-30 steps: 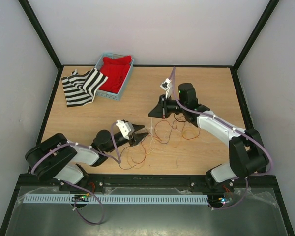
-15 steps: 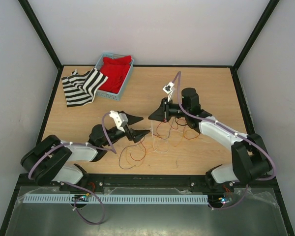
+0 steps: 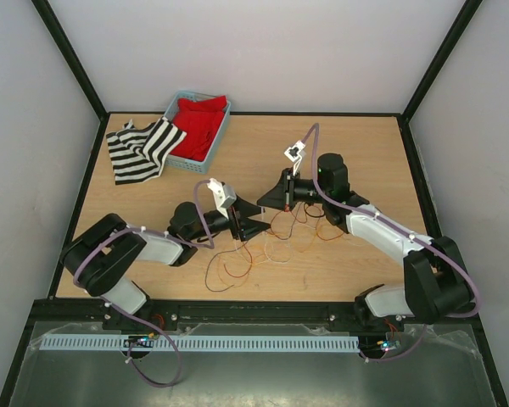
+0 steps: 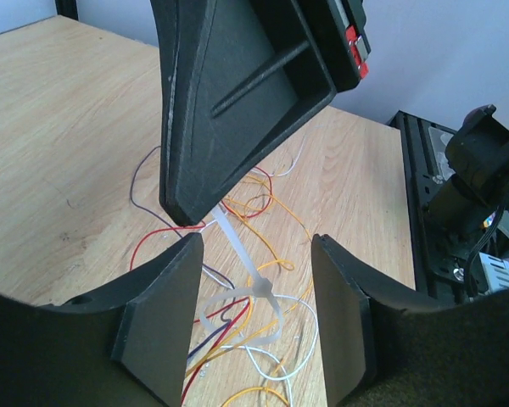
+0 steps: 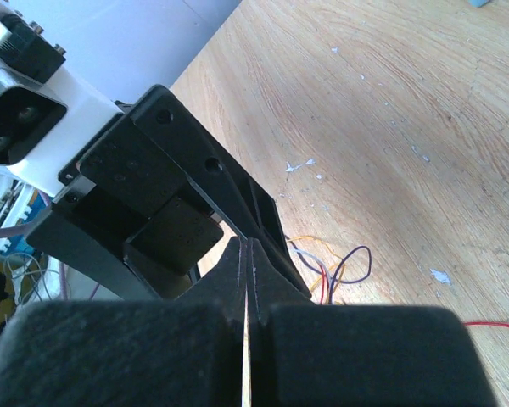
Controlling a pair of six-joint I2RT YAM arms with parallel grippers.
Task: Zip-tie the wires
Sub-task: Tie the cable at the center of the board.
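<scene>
At the far left of the counter (image 3: 365, 144), a striped cloth (image 3: 140, 151) lies beside a blue basket (image 3: 180, 146) of red fabric, well away from the work. In the past second the left gripper (image 3: 248, 222) has swung forward from nearer its base. It now sits just beside the right gripper (image 3: 265, 197), above the middle of the counter. Its fingers (image 4: 157, 326) opened on the way and stand spread with nothing gripped. The left wrist view shows the looped end of the zip tie (image 4: 237, 248) in the gap between them, touching neither. The wires (image 3: 271, 242) lie in loose red, orange and pale curls on the counter under and around both grippers. The right gripper has barely shifted. Its fingers are pressed together, pinching the tie's upper end and holding the strip slanted up from the loop. The left gripper seems placed to take the loop end so the tie can be pulled tight. Several things are hard to make out. From above the tie barely shows. Whether the loop encloses every strand, or only some, cannot be told. The right wrist view is mostly filled by its own fingers and the left gripper's body.
</scene>
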